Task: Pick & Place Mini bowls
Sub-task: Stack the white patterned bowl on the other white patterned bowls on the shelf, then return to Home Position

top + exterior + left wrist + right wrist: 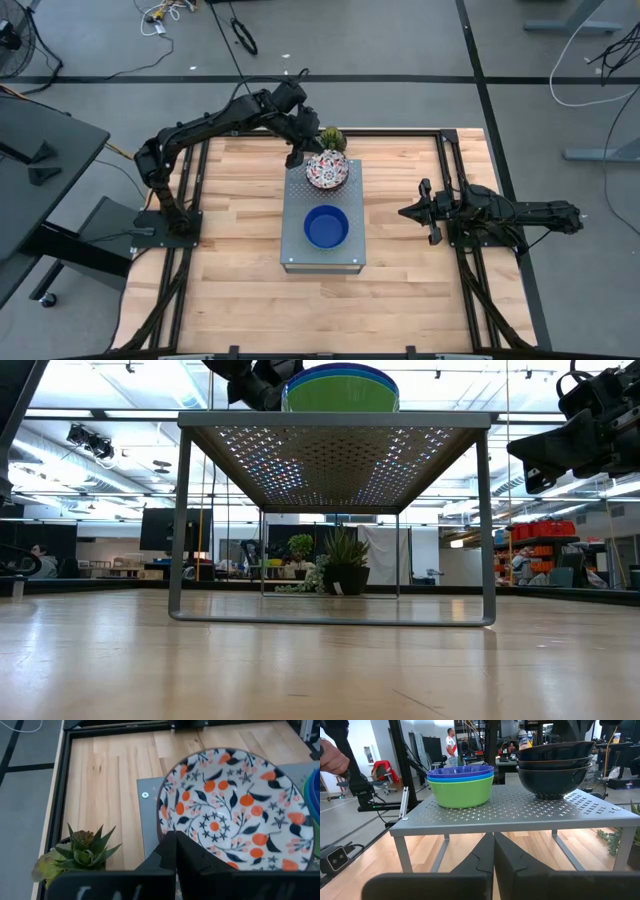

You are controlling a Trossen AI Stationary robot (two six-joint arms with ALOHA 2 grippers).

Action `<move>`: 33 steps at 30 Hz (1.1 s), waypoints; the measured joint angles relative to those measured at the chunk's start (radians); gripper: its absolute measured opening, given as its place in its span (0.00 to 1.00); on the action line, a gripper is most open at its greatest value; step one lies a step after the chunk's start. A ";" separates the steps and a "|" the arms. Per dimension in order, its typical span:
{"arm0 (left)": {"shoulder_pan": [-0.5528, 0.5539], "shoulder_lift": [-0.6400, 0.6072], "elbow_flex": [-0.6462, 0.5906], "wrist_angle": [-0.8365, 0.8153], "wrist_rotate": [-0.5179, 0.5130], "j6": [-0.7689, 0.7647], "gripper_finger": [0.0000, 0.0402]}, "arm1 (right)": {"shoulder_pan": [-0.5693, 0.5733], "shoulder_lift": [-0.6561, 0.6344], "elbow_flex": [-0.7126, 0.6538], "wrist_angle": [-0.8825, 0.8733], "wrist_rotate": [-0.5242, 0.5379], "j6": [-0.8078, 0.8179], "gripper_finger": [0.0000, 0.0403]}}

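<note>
While stacked: floral bowls (326, 171) are set on the grey box (300, 240), beside the blue-green stack (326, 227).
Left gripper (297, 155): fingers closed, at the floral bowls' rim.
Right gripper (412, 211): fingers closed, parked clear of the box.

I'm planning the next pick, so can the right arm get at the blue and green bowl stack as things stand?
Probably yes: the right gripper waits beside the grey box, with bare table between it and the bowl stack.

Two bowl stacks (327, 172) on box (293, 205)
</note>
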State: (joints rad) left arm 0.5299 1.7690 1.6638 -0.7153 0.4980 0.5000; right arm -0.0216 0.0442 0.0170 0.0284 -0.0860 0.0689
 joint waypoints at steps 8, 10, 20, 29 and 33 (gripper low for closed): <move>-0.034 -0.011 0.000 0.096 0.062 -0.117 0.00 | 0.000 0.000 0.000 0.000 0.000 0.000 0.03; -0.048 -0.011 0.000 0.138 0.088 -0.146 0.00 | 0.000 0.000 0.000 0.000 0.000 0.000 0.03; -0.134 -0.011 0.000 0.270 0.113 -0.223 0.00 | 0.000 0.000 0.000 0.000 0.000 0.000 0.03; -0.178 0.000 0.000 0.298 0.078 -0.227 0.00 | 0.000 0.000 0.000 0.000 0.000 0.000 0.03; -0.190 0.012 0.001 0.300 0.025 -0.227 0.00 | 0.000 0.000 0.000 0.000 0.000 0.000 0.03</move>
State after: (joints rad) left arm 0.3400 1.7812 1.6646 -0.4150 0.5228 0.2729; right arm -0.0216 0.0444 0.0170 0.0288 -0.0864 0.0692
